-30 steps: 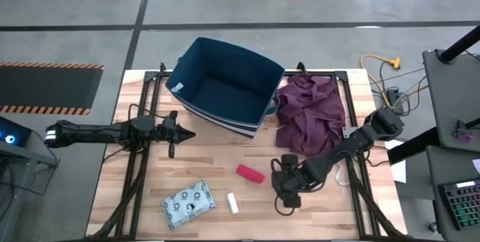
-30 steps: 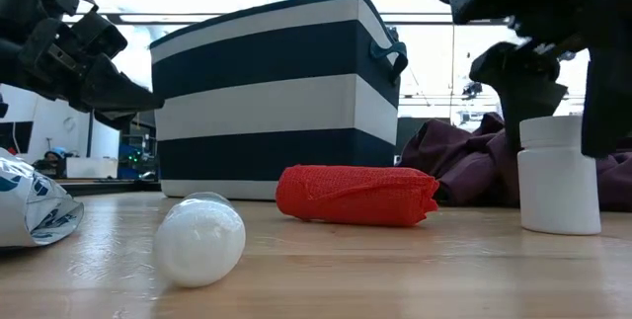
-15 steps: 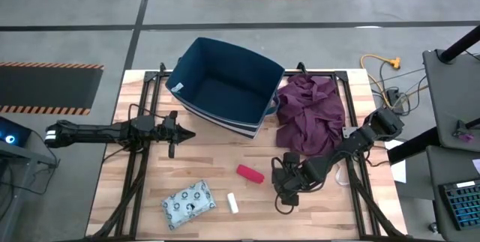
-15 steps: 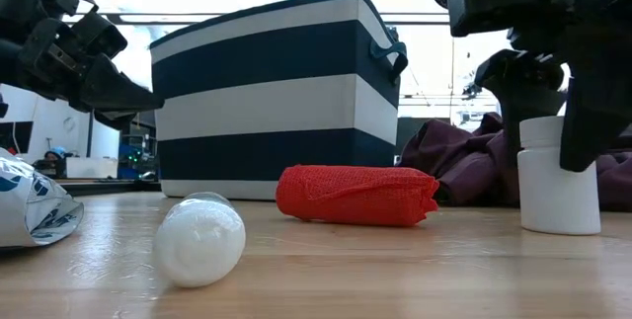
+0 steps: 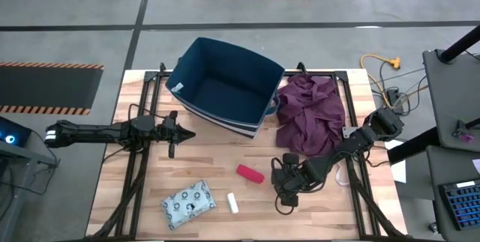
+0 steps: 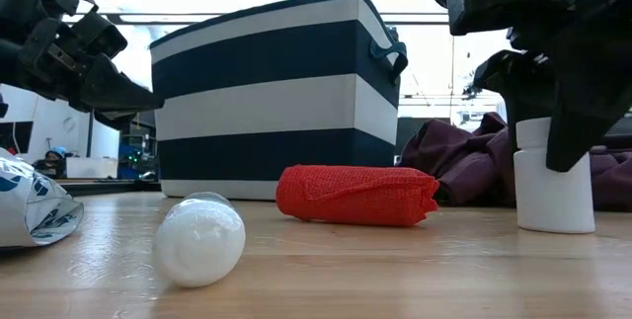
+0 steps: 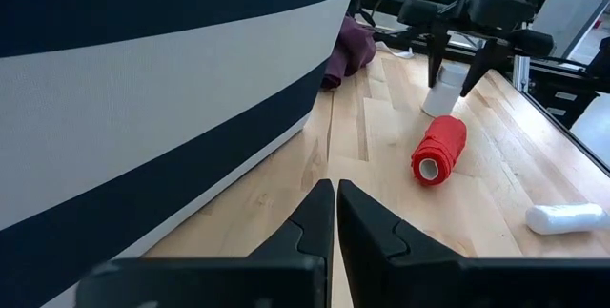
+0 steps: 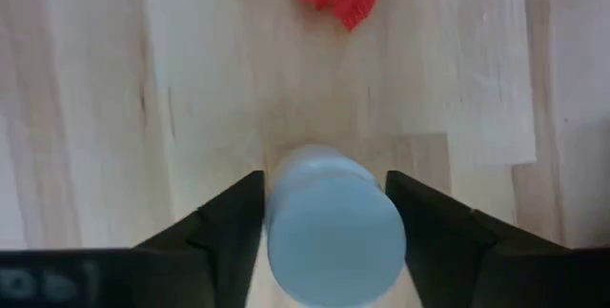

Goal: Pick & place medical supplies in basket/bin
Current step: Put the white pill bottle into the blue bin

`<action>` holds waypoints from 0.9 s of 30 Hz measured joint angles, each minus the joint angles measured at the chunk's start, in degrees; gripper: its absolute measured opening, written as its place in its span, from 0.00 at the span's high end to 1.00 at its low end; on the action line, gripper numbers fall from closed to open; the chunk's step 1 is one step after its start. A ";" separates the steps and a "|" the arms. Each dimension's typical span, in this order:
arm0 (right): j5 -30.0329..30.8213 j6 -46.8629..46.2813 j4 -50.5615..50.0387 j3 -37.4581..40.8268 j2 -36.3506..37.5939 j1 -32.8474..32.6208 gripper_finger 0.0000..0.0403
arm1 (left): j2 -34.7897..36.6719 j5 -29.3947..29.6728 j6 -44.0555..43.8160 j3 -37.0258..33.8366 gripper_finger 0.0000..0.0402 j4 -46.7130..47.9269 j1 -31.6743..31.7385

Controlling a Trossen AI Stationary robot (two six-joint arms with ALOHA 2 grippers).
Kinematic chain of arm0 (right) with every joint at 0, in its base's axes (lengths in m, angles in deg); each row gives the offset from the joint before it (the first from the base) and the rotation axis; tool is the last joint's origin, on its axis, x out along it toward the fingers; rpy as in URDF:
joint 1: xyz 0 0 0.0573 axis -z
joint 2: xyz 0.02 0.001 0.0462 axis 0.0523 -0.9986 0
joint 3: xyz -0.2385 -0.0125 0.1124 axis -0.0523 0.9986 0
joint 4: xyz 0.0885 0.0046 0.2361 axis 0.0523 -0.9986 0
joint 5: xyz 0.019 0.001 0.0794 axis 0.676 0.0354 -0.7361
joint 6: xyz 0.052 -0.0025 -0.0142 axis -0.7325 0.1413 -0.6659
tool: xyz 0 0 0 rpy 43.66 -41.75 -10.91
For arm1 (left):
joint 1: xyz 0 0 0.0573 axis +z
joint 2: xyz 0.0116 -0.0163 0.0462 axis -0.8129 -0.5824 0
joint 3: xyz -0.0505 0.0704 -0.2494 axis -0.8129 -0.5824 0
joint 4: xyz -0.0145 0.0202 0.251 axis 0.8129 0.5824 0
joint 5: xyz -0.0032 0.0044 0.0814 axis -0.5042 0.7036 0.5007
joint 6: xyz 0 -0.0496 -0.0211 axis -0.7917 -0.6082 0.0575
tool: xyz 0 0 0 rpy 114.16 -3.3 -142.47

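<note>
A white round bottle [image 6: 553, 186] stands upright on its base on the table, between the fingers of my right gripper [image 8: 326, 203], which is shut on it. In the high view that gripper [image 5: 289, 186] hides the bottle. The red cylinder roll [image 5: 250, 173] lies on its side to the gripper's left. Nearer the table's near edge lie the short white stick [image 5: 232, 203] and the flat patterned packet [image 5: 188, 203]. The navy-blue basket [image 5: 180, 70] stands at the far side. My left gripper [image 5: 184, 133] is shut and hovers beside the basket's wall [image 7: 143, 60]. My right gripper comes at the white bottle from above, pointing down. It pinches the bottle's upper part [image 8: 334, 170] between its two fingers [image 8: 238, 213], one on each side. The bottle stays upright with its base [image 6: 553, 225] on the table.
A crumpled maroon-purple cloth [image 5: 311, 115] lies right of the basket, just beyond my right gripper. Cables [image 5: 382, 70] trail off the table's far right corner. Bare wood [image 5: 217, 156] lies between the basket and the supplies.
My right gripper has come down over the white bottle and its fingers have closed in on the bottle's sides. The bottle has slid a little toward the table's left, staying on its base.
</note>
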 joint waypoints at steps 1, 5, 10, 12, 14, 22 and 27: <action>0.00 -0.04 0.22 -0.04 0.00 0.00 0.53 | 0.00 0.00 0.00 0.00 1.00 0.00 0.00; -0.04 0.23 0.39 -2.20 0.07 0.68 0.60 | 0.00 0.00 0.00 0.00 1.00 0.00 0.00; 1.16 3.31 0.45 -9.20 0.26 3.74 0.61 | 0.00 0.00 0.00 0.00 1.00 0.00 0.00; 2.49 5.91 0.48 -13.51 0.32 5.46 0.60 | 0.00 0.00 0.00 0.00 1.00 0.00 0.01; 4.12 8.75 0.68 -18.10 0.39 7.41 0.59 | 0.00 0.00 0.00 0.00 1.00 0.00 0.00; 7.42 17.53 1.13 -35.17 0.46 17.49 0.60 | -0.04 0.02 0.00 0.00 1.00 0.00 0.02; 7.97 24.83 0.99 -41.40 -0.31 26.44 0.60 | -0.07 0.02 0.00 0.00 1.00 0.00 0.02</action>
